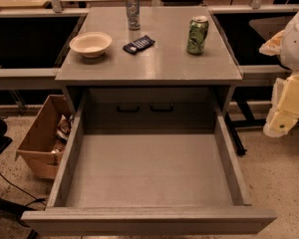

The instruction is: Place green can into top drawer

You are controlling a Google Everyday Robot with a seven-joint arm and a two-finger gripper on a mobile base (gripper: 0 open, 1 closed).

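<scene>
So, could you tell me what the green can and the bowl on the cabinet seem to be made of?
The green can looks like metal, likely aluminium: silver top, glossy printed body. The bowl looks matte cream, perhaps paper or plastic. The gripper hangs at the right edge, away from both.

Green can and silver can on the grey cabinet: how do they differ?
The mottled green drink can is wider than the slim silver-grey can. The green can stands near the right edge, the silver-grey can at the back. Both stand upright on the grey cabinet top. The gripper hangs right of the cabinet, touching neither.
</scene>
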